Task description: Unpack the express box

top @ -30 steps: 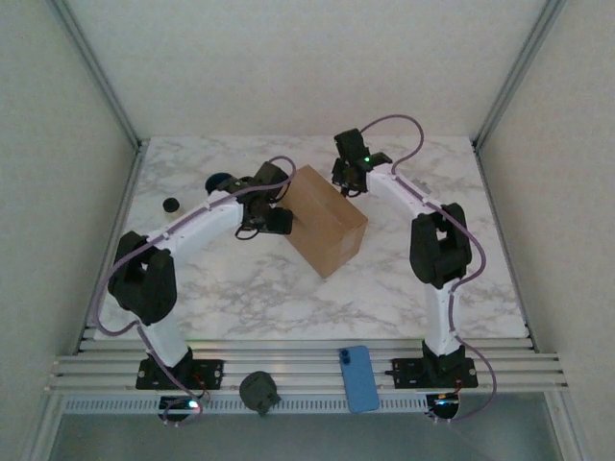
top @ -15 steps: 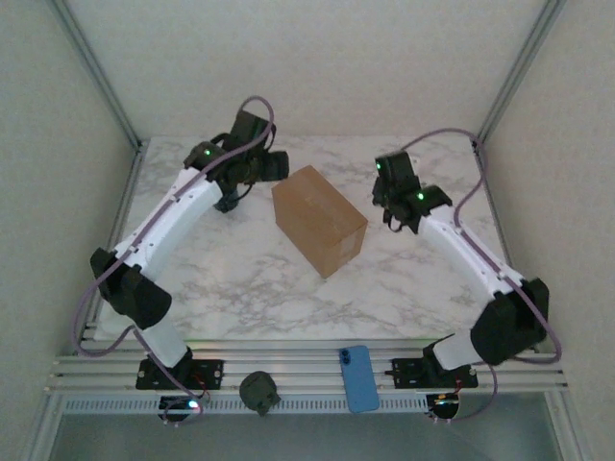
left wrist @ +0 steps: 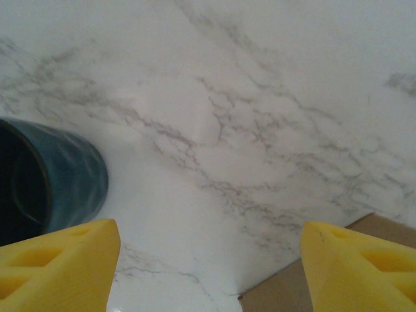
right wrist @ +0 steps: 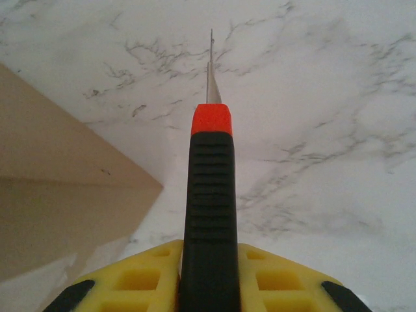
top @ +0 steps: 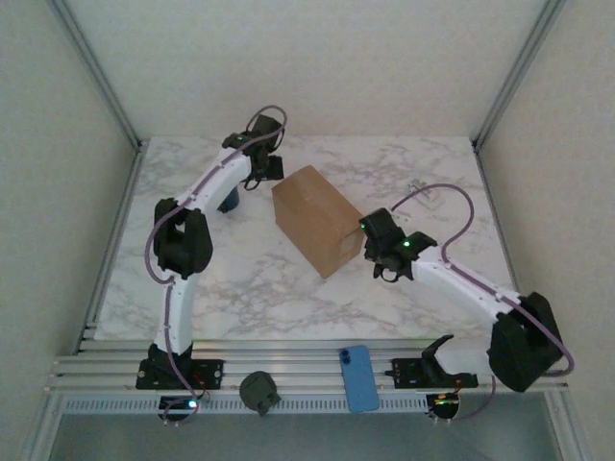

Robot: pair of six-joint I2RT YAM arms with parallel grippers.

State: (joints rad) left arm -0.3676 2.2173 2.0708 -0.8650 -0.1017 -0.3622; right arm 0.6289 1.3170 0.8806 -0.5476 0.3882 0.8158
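Brown cardboard marks the express box (top: 317, 219), which stands near the middle of the marble table (top: 240, 288), set askew to its edges, its top looking closed and uncut. Right fingers (right wrist: 279, 281) are clamped tight on a box cutter (right wrist: 209, 214) by its black ribbed handle, with the thin blade pointing straight out ahead so the arm can steer the edge like a pen. The blade hangs over bare table just off the box's near right corner, apart from the cardboard, which I judge to be a line-up for slitting the seam. Left fingers (left wrist: 65, 266) stand wide apart with nothing between them, over the table between a dark blue mug (left wrist: 52, 175) and the box's far left corner, likely placed to brace the box against the cutter's push
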